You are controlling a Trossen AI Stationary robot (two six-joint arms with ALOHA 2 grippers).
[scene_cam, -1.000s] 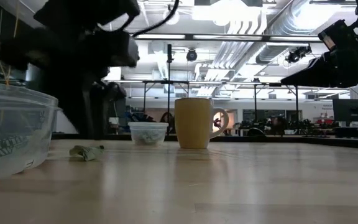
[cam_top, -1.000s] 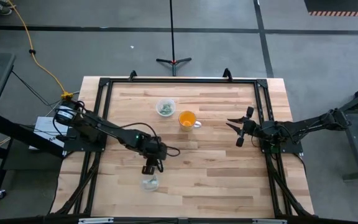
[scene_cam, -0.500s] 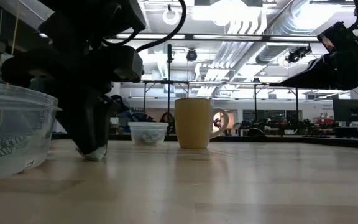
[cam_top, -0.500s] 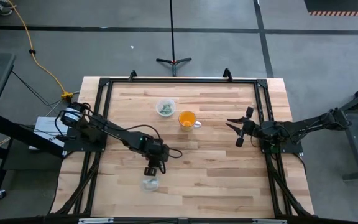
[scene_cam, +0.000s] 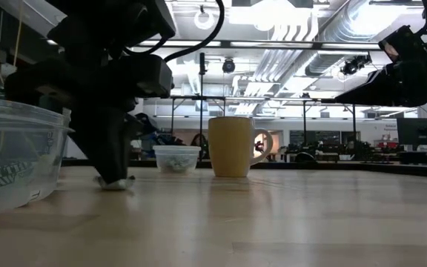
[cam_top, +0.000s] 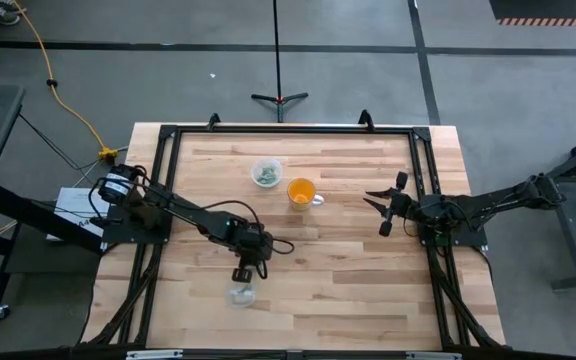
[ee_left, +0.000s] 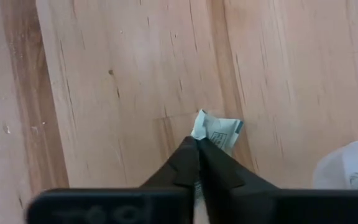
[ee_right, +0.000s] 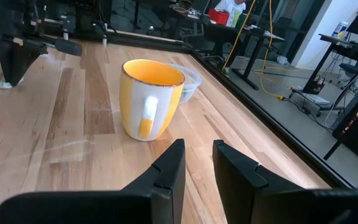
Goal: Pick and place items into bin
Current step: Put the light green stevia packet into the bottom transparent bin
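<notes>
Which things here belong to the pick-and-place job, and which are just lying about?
Job:
- pale piece, pinched by the left gripper
- clear bin beside it
- small clear bowl holding more pieces

Lying about:
- orange cup
- right gripper, open, waiting at the table's right edge

My left gripper (ee_left: pixel 197 147) covers the near part of the crumpled piece (ee_left: pixel 216 129); its print is too blurred to read. The clear bin (ee_left: pixel 350 165) beside it is cut off at the edge.
</notes>
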